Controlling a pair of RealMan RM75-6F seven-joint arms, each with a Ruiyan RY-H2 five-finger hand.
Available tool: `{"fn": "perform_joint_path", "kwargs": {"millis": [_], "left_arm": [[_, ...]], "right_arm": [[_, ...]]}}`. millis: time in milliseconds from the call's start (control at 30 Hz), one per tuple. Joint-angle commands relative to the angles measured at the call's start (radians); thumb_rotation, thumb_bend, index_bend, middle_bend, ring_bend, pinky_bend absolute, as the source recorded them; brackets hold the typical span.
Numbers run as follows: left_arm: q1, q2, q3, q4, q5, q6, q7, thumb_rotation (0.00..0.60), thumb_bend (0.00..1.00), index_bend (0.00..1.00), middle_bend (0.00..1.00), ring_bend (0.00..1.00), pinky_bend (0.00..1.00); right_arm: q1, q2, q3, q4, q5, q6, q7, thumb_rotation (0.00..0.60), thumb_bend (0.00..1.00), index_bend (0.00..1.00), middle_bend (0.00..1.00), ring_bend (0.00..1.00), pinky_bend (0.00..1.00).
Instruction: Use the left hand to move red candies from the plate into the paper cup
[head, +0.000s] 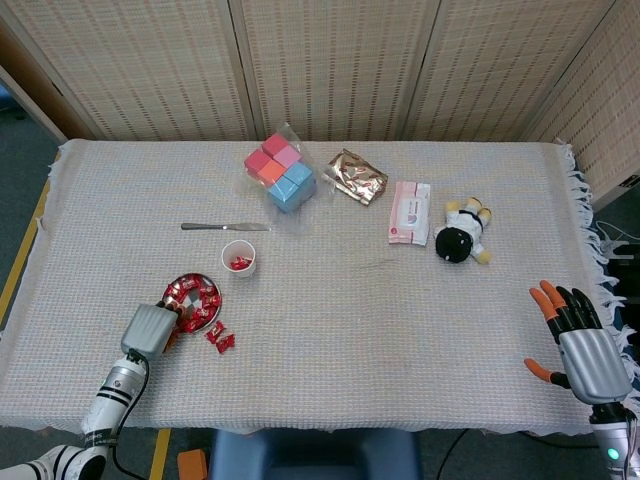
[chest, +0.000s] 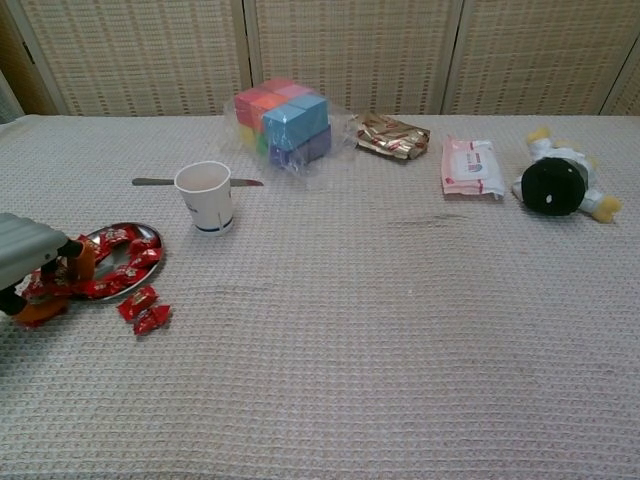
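A small metal plate (chest: 153, 243) holds several red candies (chest: 118, 268) near the table's front left. My left hand (chest: 38, 266) rests at the plate's near-left edge, its fingers curled around red candies there, still low over the plate. In the head view the same left hand (head: 150, 329) covers the plate's (head: 197, 277) near-left part. Two loose red candies (chest: 145, 308) lie on the cloth just beside the plate. The white paper cup (chest: 207, 197) stands upright behind the plate, with red candy inside the cup (head: 239, 258). My right hand (head: 578, 345) is open at the front right, holding nothing.
A table knife (head: 224, 226) lies behind the cup. Further back are a bag of coloured blocks (head: 281, 171), a shiny snack packet (head: 357, 177), a pink wipes pack (head: 410, 212) and a black-and-white plush toy (head: 461, 234).
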Motion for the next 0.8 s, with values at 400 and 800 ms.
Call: {"fn": "perform_joint_path", "kwargs": {"millis": [400,800], "left_arm": [[0.013,0.029,0.002,-0.047,0.051,0.033,-0.048,0.600,0.39,0.60,0.60,0.55,1.00],[-0.011,0.076,-0.035,-0.111,0.069,0.016,-0.134,0.600,0.41,0.68,0.69,0.62,1.00]], "right_arm": [[0.000,0.001,-0.002,-0.001,-0.003,0.000,0.001,0.600,0.03,0.00,0.00,0.00,0.00],[0.004,-0.002,-0.002,-0.001,0.001,-0.010,-0.005,0.600,0.03,0.00,0.00,0.00,0.00]]}}
